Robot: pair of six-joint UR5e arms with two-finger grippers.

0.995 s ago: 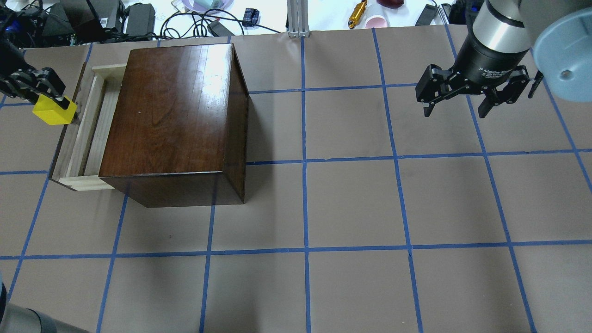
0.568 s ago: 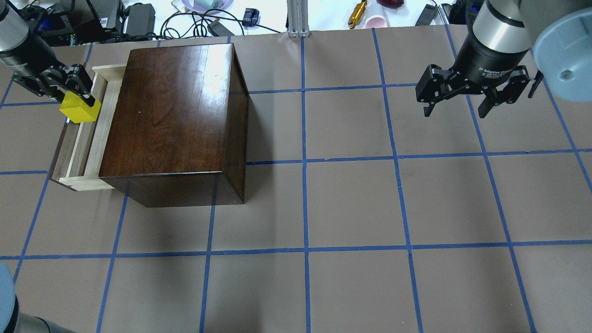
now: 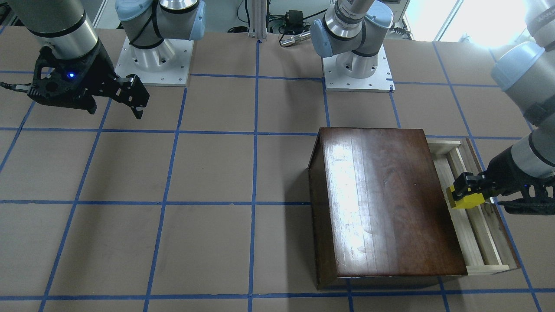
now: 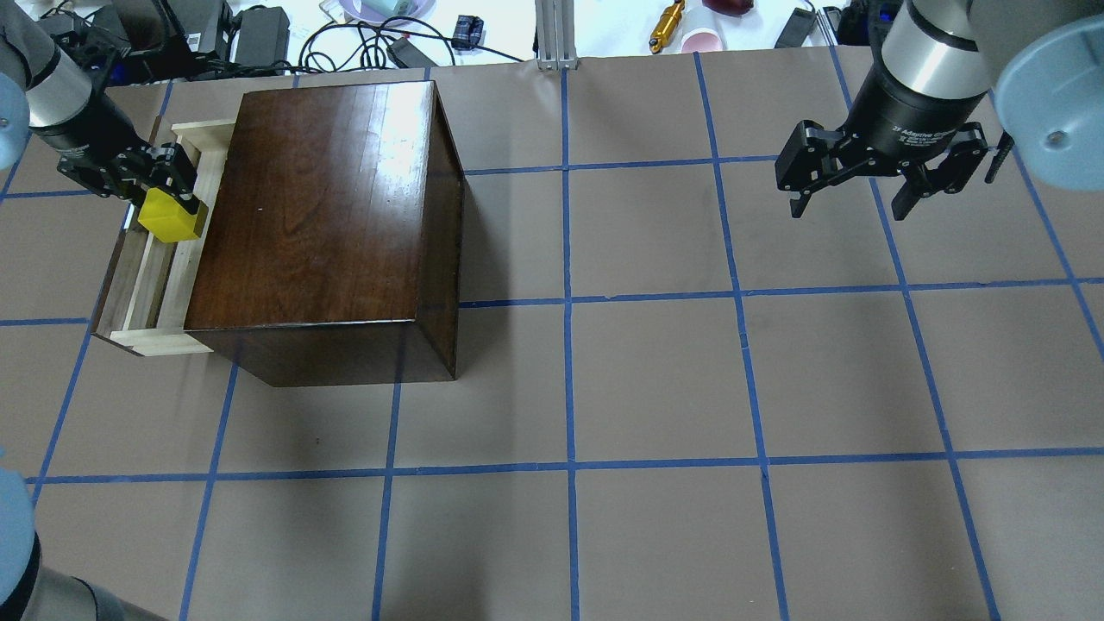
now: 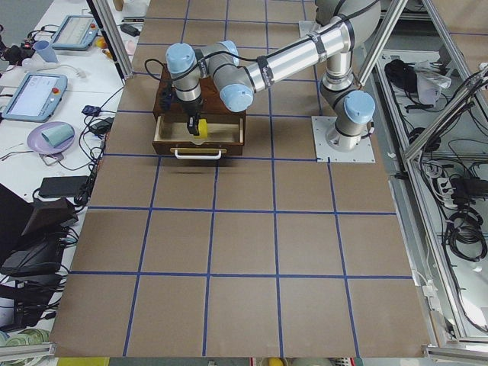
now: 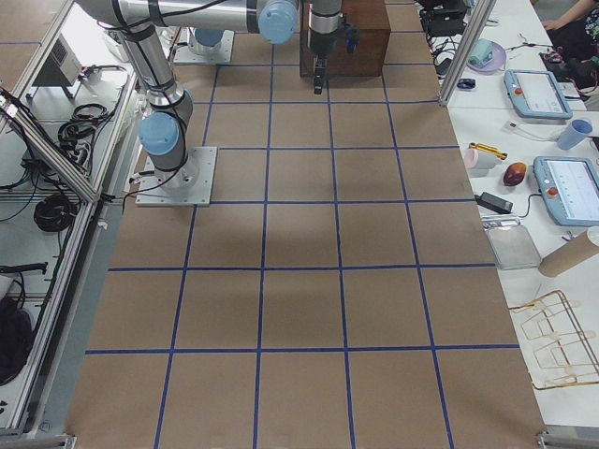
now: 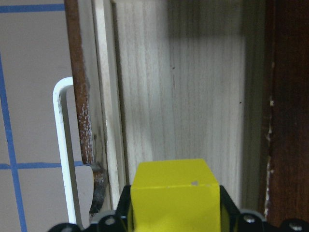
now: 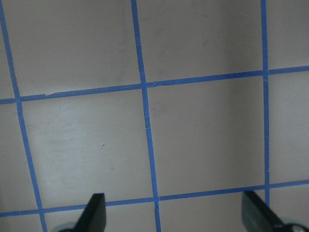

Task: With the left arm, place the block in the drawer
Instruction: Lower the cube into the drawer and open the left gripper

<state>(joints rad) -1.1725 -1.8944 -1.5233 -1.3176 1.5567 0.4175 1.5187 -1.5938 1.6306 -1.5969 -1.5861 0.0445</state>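
Note:
The yellow block (image 4: 171, 216) is held in my left gripper (image 4: 170, 203), which is shut on it above the open drawer (image 4: 148, 289). The drawer is pulled out of the dark-brown cabinet (image 4: 319, 207). In the front-facing view the block (image 3: 466, 200) hangs over the drawer's pale-wood floor (image 3: 477, 234), close to the cabinet (image 3: 381, 203). In the left wrist view the block (image 7: 174, 193) sits between the fingers over the drawer floor (image 7: 183, 87), with the metal pull (image 7: 63, 145) to its left. My right gripper (image 4: 849, 207) is open and empty above the table at the far right.
Cables, power bricks, a yellow tool (image 4: 666, 24) and a pink cup (image 4: 703, 39) lie past the table's far edge. The two arm bases (image 3: 151, 56) (image 3: 355, 65) stand on the robot's side. Taped brown table (image 4: 655, 379) stretches between cabinet and right gripper.
My left gripper has carried the yellow block to the right, from outside the drawer's front panel to above the drawer's inside. The right arm has not moved.

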